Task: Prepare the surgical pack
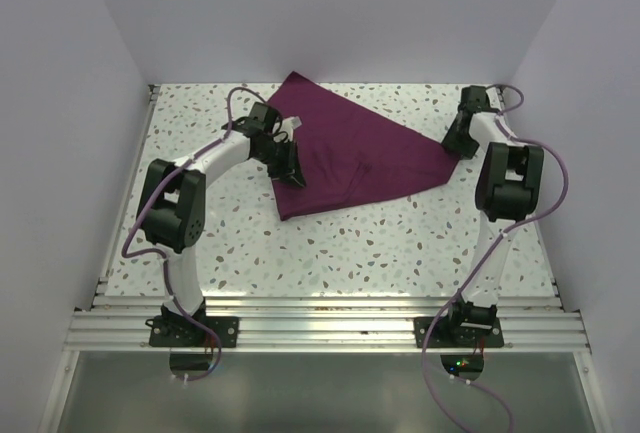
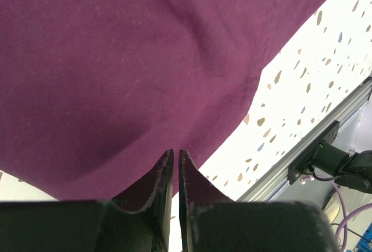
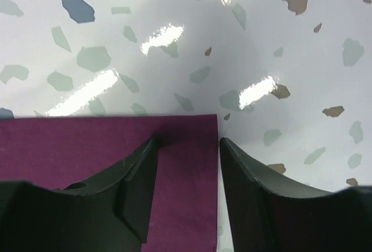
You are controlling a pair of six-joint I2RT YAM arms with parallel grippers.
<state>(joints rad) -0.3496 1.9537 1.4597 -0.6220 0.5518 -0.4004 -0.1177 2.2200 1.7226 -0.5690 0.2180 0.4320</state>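
Plum cloth (image 1: 350,153) spread on speckled table (image 1: 400,243) between both arms, left gripper (image 2: 175,156) almost closed, hovering over cloth's left edge, right gripper (image 3: 189,142) parted, straddling cloth's right corner, not gripping

A plum cloth (image 1: 350,153) lies on the speckled table (image 1: 400,243), folded into a rough triangle with 1 corner pointing at the back wall. The 2 arms reach in from the near edge. The left gripper (image 1: 288,165) hovers over the cloth's left edge, above its near corner. The right gripper (image 1: 460,143) is at the cloth's right tip. Purple cables (image 1: 229,103) loop along both arms. Aluminium rails (image 1: 320,323) carry the 2 bases.
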